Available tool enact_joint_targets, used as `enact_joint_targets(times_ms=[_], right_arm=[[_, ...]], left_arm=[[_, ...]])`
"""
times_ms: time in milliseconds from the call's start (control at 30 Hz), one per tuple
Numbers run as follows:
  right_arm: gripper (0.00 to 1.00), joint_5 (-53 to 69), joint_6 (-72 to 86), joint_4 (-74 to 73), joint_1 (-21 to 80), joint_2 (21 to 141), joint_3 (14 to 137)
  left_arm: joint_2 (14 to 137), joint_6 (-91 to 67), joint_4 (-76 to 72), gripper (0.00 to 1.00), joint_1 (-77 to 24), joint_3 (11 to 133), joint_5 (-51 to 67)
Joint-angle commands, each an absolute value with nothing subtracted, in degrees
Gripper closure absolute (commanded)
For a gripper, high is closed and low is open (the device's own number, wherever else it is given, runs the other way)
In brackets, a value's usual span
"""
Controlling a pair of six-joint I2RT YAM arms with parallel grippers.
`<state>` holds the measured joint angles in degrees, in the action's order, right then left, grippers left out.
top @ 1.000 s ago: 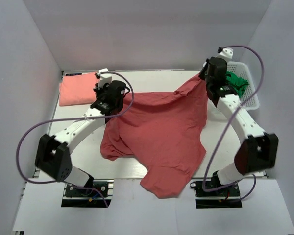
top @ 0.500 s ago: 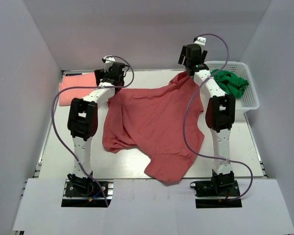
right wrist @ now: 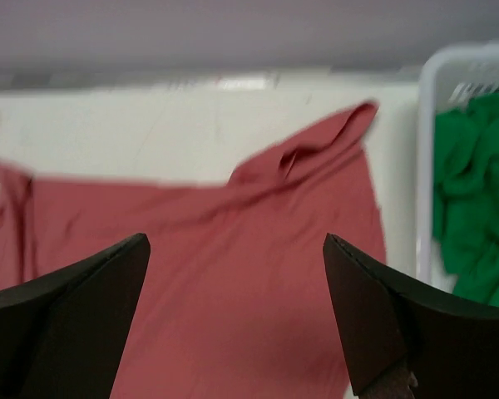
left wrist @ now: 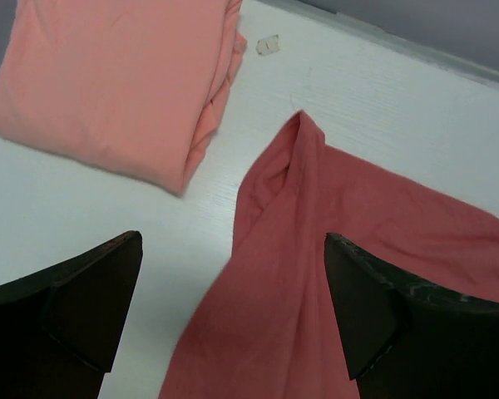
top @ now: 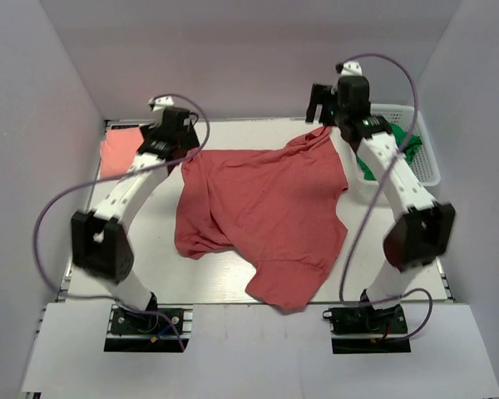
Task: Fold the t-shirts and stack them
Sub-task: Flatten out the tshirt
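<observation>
**Both pincers wide open over the red shirt's far corners**

The brick-red t-shirt (top: 262, 212) is seen spread but rumpled across the middle of the table (top: 150, 258), its near end reaching the table's near edge. The left gripper (left wrist: 233, 241) is held above the far left corner of the shirt, jaws spread wide, with nothing pinched. The right gripper (right wrist: 235, 241) is poised over the peaked far right corner, likewise spread and empty. The salmon-pink t-shirt (left wrist: 125, 83) is found folded at the table's far left, close to the red one but apart. A white basket (right wrist: 428, 125) holding green cloth (right wrist: 474, 208) is seen at far right.
</observation>
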<state>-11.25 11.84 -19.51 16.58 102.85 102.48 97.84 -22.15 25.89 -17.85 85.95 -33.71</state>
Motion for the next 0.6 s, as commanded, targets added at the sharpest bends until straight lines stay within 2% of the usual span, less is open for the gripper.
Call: enact_joint_targets(times_ms=[0,100,200,233,367,567], right_arm=[[0.1,-1.0,13.3,-26.8,19.0,93.1,90.7],[0.1,4.6,12.5,-30.4,22.1,86.3,76.5],[0.1,9.8,10.3,-34.2,29.3,82.7,68.7],[0.1,11.1,9.9,-34.5,34.5,81.9,67.2],[0.1,9.2,7.8,-35.8,44.5,79.8,61.8],[0.1,4.0,5.7,-32.5,55.6,81.4,56.3]], left_arm=[[86.6,-31.6,35.1,0.0,-18.4,74.7,-24.9],[77.4,-36.6,39.0,0.0,-19.0,63.9,-20.5],[71.0,-41.8,44.6,0.0,-19.0,56.0,-16.0],[69.6,-44.1,45.4,0.0,-19.0,54.1,-15.0],[64.3,-46.6,43.4,0.0,-19.0,44.2,-3.5],[62.4,-50.0,35.4,0.07,-19.5,34.8,1.7]])
